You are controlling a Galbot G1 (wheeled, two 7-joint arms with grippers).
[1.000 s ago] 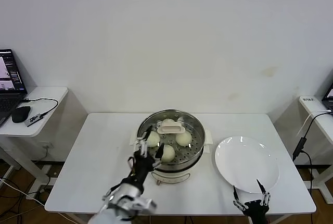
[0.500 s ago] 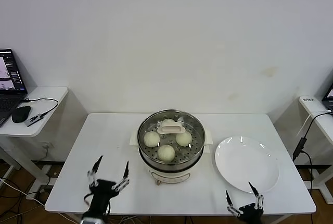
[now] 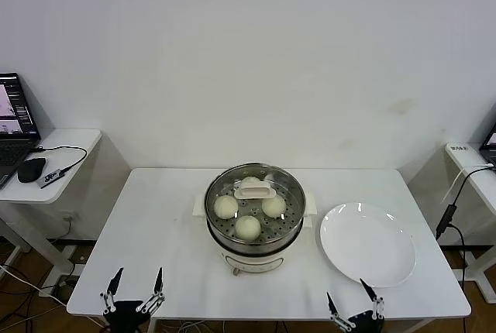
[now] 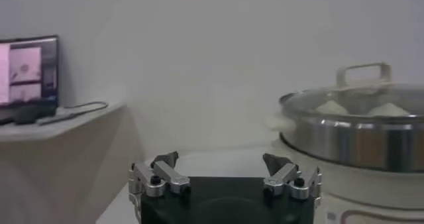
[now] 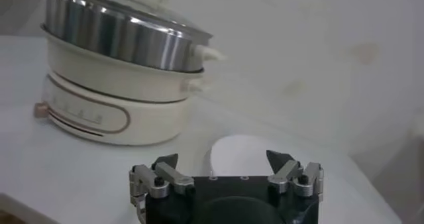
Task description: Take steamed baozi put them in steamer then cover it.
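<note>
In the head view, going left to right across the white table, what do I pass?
Left hand at the near edge → round stainless-steel steamer on its white base, glass cover on, cream-white baozi inside → flat white plate, with the right hand at the near edge below it.

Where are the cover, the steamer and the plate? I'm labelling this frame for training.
cover [image 3: 254, 188], head view, on its cream handle.
steamer [image 5: 118, 38], right wrist view, on its steel wall.
plate [image 3: 368, 244], head view, on its bare white centre.

Only the lidded steamer [image 3: 254, 217] and the plate [image 3: 367, 243] just beside it stand on the table [image 3: 147, 224].
</note>
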